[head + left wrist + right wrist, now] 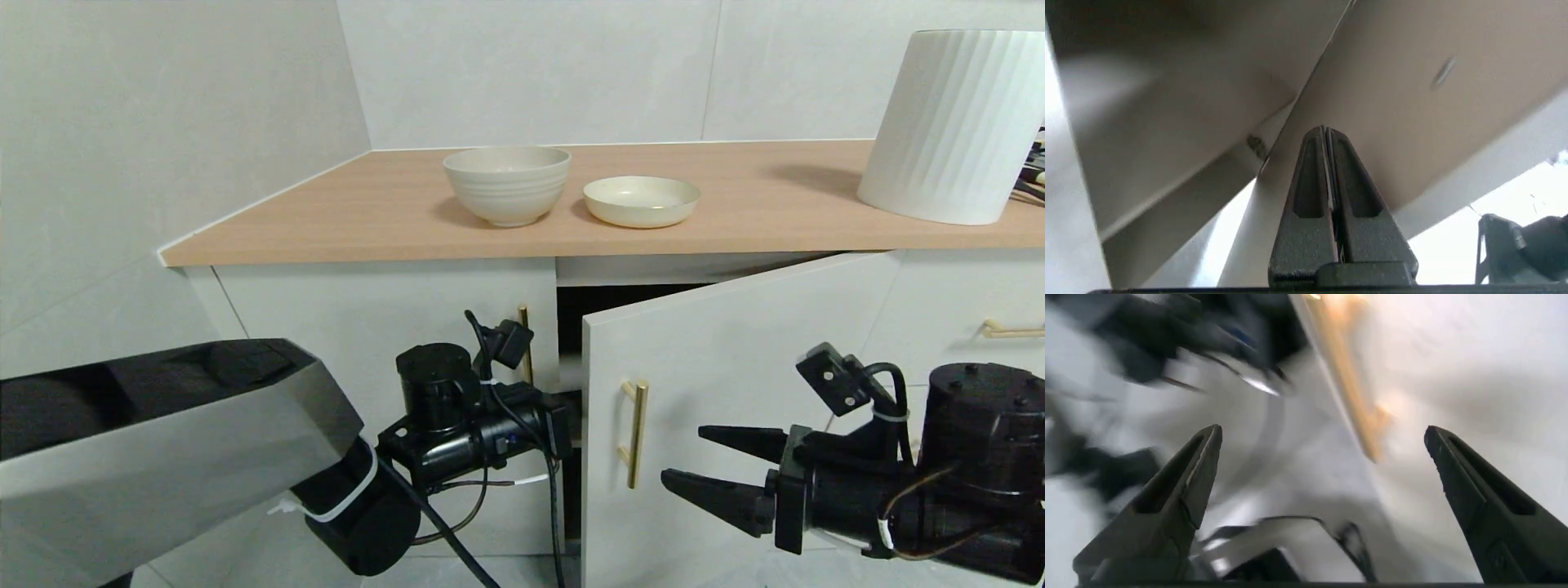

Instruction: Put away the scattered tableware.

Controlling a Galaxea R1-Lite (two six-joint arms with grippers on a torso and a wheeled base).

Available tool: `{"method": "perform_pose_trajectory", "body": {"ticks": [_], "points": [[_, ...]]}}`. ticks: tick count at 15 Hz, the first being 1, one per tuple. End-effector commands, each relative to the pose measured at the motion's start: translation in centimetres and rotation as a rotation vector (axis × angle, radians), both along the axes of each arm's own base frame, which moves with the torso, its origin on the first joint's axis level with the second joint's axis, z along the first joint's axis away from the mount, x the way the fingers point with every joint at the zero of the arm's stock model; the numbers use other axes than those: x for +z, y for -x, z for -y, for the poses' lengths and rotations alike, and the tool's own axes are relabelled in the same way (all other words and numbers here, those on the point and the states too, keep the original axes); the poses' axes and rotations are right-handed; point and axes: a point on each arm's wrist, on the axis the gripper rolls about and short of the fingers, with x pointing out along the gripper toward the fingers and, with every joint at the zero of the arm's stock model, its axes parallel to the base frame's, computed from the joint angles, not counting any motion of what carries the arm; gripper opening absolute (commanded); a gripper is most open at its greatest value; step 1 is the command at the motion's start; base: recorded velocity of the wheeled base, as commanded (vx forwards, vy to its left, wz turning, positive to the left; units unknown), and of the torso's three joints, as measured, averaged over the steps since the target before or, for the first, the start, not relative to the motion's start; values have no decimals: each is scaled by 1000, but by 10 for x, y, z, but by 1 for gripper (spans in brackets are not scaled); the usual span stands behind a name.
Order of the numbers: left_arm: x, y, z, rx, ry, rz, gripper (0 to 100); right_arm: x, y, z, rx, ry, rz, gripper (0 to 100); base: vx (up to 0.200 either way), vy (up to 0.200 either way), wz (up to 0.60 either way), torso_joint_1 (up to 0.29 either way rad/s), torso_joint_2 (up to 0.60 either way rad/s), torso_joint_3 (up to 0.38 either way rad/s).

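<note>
A cream ribbed bowl (506, 184) and a shallow cream dish (642, 200) stand side by side on the wooden countertop (326, 220). Below them a white cabinet door (735, 384) with a gold handle (633, 433) hangs partly open. My left arm (465, 429) sits low at the dark gap beside that door, its tips hidden behind the door's edge. In the left wrist view the left gripper (1325, 132) is almost shut, close to pale cabinet panels. My right gripper (684, 456) is open and empty, just right of the handle (1351, 376); its wrist view shows it (1323, 434) spread wide.
A tall white ribbed container (955, 122) stands on the counter at the right. Tiled walls close off the left side and the back. A closed drawer with a gold handle (1012, 330) lies further right. Bare countertop lies left of the bowl.
</note>
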Motion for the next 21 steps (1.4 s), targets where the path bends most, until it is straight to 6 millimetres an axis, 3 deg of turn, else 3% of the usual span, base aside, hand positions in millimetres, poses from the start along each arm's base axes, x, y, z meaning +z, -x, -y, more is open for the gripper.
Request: {"method": "perform_pose_trajectory", "body": {"ticks": [1,5,10,17,21], "points": [[26,-4,2,1,37,57,0,-8,21,-5,-47,55,-19,100,0,0,0,0,0,0],[19,-7,7,-5,26,43,0,-18,43,-1,-14,92,-54,100,0,0,0,0,0,0],[19,-4,9,-15,23,40,0,-20,50,-3,20,98,-59,100,0,0,0,0,0,0],[16,-3,13,-25,19,36,0,-22,59,-7,70,113,-57,100,-171,0,0,0,2,1],[9,-20,24,-25,34,58,0,-23,60,-8,76,120,-53,100,0,0,0,0,0,0]]}}
